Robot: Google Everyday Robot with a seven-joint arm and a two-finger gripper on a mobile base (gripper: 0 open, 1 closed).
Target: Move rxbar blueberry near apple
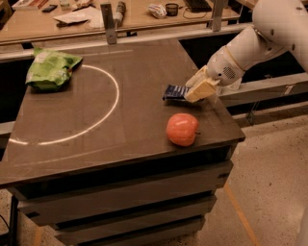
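Note:
The rxbar blueberry (173, 92), a small dark navy wrapper, is at the right side of the dark table (96, 125), its left end sticking out from the gripper. My gripper (198, 90) comes in from the right with its tan fingers (202, 88) closed over the bar's right end, low at the table surface. The red-orange apple (182, 129) stands near the table's front right corner, about one apple width in front of the bar and apart from it.
A green chip bag (49, 69) lies at the table's back left. A white arc (103, 113) is painted on the tabletop. A wooden bench with clutter (110, 14) runs behind the table. The table's right edge is just beside the gripper.

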